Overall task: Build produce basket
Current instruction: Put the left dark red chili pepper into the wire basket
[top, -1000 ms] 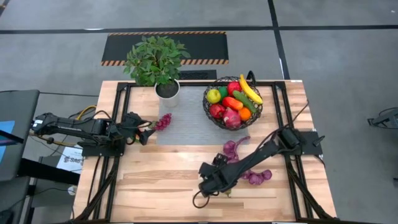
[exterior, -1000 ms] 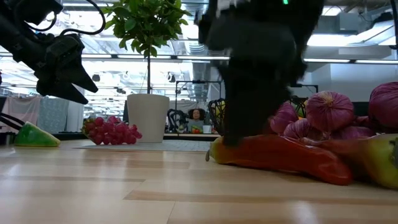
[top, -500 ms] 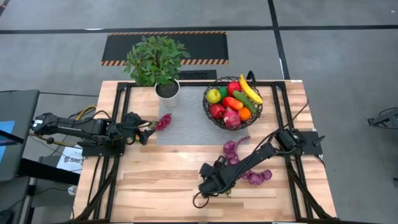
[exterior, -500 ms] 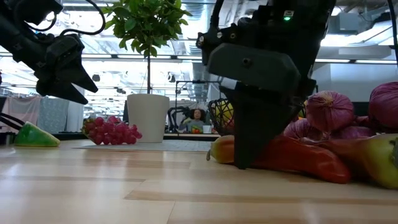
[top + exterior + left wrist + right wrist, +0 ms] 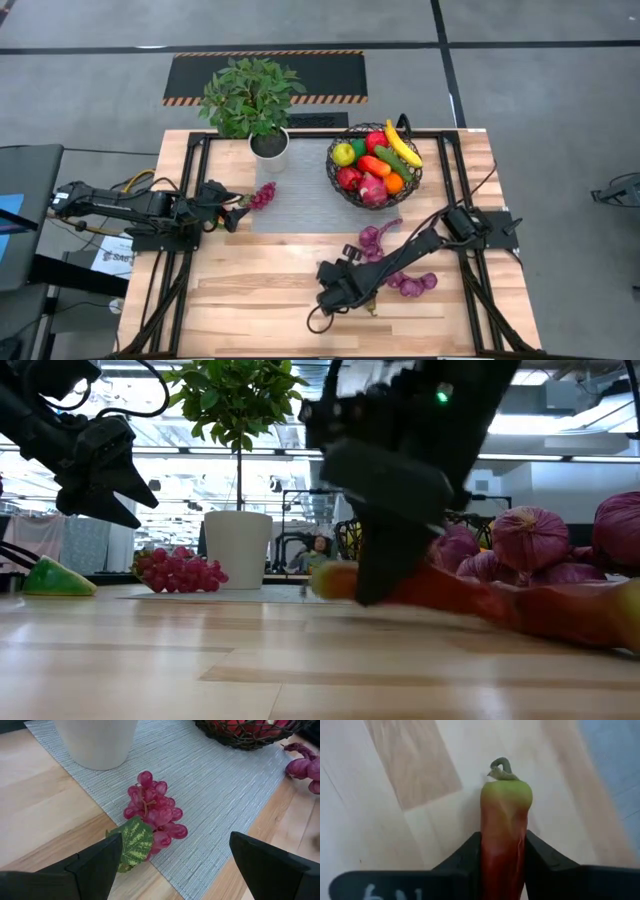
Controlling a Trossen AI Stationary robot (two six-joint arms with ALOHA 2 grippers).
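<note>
Right now we see the table [image 5: 250, 290] w/ a grey mat [image 5: 300, 205] at its middle; everything below is placed relative to that mat. At the mat's far left corner stands the potted plant [image 5: 250, 100]; at its far right corner sits the basket [image 5: 340, 185], already holding produce [image 5: 375, 160]: banana, apple, red & orange pieces. Nothing blocks the basket from above. Just off the mat's near right corner lies a cluster of purple onions [image 5: 375, 238]. On the mat's left edge lie the grapes [image 5: 155, 812] w/ a leaf, betw. our left gripper [image 5: 172, 865] fingers' line of sight; those fingers are spread wide, not touching the grapes. Our right gripper [image 5: 502, 847], nearer than the mat over bare wood, has both fingers pressed on a red chilli [image 5: 504, 830], green stem end poking out past the tips.
</note>
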